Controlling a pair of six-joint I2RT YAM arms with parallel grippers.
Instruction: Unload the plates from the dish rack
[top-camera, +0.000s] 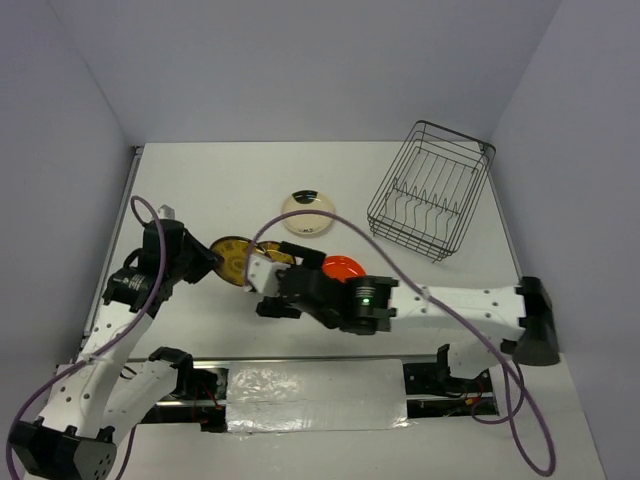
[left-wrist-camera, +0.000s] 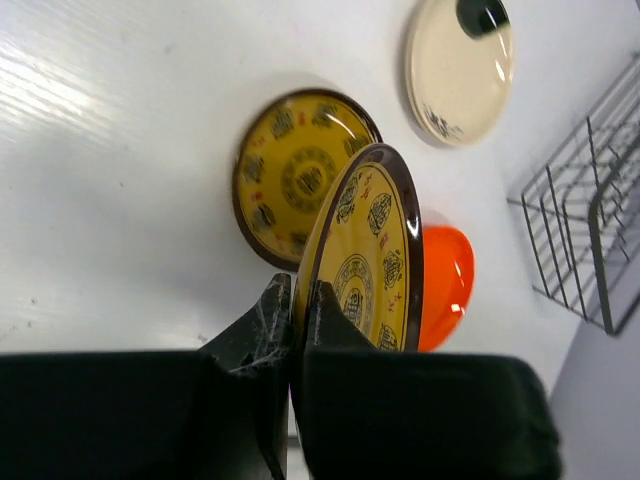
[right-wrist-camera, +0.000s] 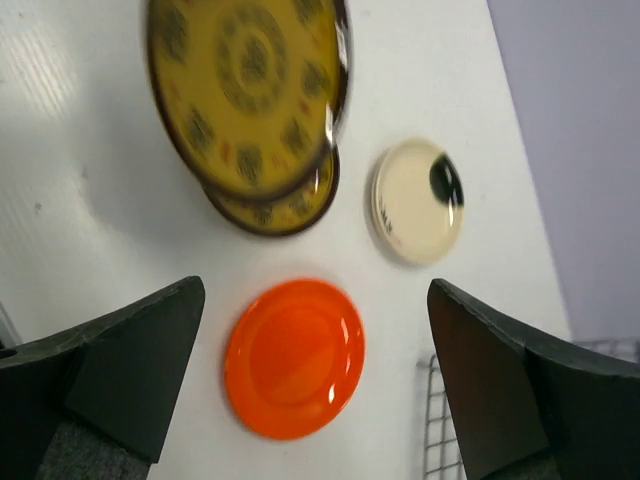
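My left gripper (left-wrist-camera: 300, 290) is shut on the rim of a yellow plate with dark brown pattern (left-wrist-camera: 365, 255), which it holds on edge above the table. A second yellow patterned plate (left-wrist-camera: 290, 170) lies flat beneath it. An orange-red plate (right-wrist-camera: 295, 357) lies flat below my right gripper (right-wrist-camera: 315, 370), whose fingers (right-wrist-camera: 130, 360) stand wide open with nothing between them. A cream plate with a dark spot (right-wrist-camera: 418, 200) rests further back. In the top view the left gripper (top-camera: 208, 262) and right gripper (top-camera: 258, 280) flank the held plate (top-camera: 232, 260). The dish rack (top-camera: 432, 190) shows no plates.
The wire rack stands at the back right, close to the right wall. The right arm (top-camera: 450, 300) stretches across the near middle of the table (top-camera: 220, 190). Cables loop over both arms. A foil-covered strip (top-camera: 315, 395) runs along the near edge.
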